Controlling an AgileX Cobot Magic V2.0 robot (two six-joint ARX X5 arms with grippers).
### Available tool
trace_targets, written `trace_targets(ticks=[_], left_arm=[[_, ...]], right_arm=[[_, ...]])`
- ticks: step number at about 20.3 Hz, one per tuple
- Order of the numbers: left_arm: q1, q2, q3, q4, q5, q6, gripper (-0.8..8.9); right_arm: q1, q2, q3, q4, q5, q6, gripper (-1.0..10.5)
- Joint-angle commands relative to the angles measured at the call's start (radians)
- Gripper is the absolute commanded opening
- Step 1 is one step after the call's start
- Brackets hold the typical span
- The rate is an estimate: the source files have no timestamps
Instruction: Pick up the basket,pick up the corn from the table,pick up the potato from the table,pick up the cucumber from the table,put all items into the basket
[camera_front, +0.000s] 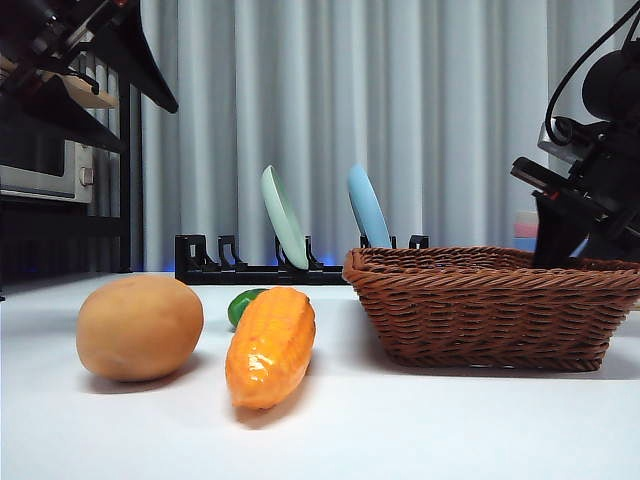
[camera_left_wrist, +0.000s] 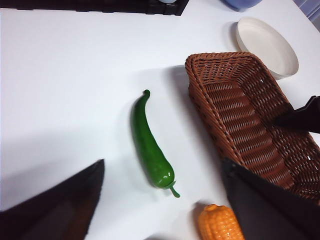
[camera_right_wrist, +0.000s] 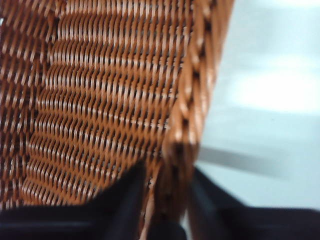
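Note:
The brown wicker basket (camera_front: 490, 305) rests on the white table (camera_front: 420, 420) at the right. My right gripper (camera_front: 560, 245) reaches down at its far right side, and in the right wrist view this gripper (camera_right_wrist: 167, 170) is shut on the braided rim (camera_right_wrist: 192, 100), one jaw inside and one outside. The tan potato (camera_front: 140, 327) lies at the left, the orange corn (camera_front: 270, 345) beside it, and the green cucumber (camera_front: 243, 303) behind the corn. My left gripper (camera_left_wrist: 163, 162) hovers open high above the cucumber (camera_left_wrist: 149, 142), with the corn's tip (camera_left_wrist: 220, 225) and the basket (camera_left_wrist: 250, 125) also in that view.
A black dish rack (camera_front: 240, 265) at the back holds a pale green plate (camera_front: 285, 215) and a blue plate (camera_front: 368, 208). An oven (camera_front: 40, 170) stands at the far left. A white bowl (camera_left_wrist: 267, 45) sits beyond the basket.

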Motion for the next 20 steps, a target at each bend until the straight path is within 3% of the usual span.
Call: trace_targets(ticks=[1, 3, 8, 15, 20], left_arm=[[-0.019, 0.030, 0.003, 0.011, -0.003, 0.010, 4.11], [-0.042, 0.066, 0.003, 0.021, -0.008, 0.007, 4.10], [-0.119, 0.259, 0.092, 0.017, -0.066, 0.004, 4.11], [-0.227, 0.586, 0.360, -0.090, -0.231, 0.064, 4.10], [-0.263, 0.685, 0.401, -0.075, -0.313, 0.083, 4.09]], right_arm=[[-0.012, -0.019, 0.010, 0.005, -0.003, 0.043, -0.1], [-0.022, -0.050, 0.019, 0.003, -0.006, 0.061, -0.1], [-0.049, -0.153, 0.072, -0.002, -0.110, 0.101, -0.1], [-0.049, -0.266, 0.144, -0.042, -0.108, 0.112, -0.1], [-0.049, -0.294, 0.146, -0.045, -0.108, 0.115, -0.1]])
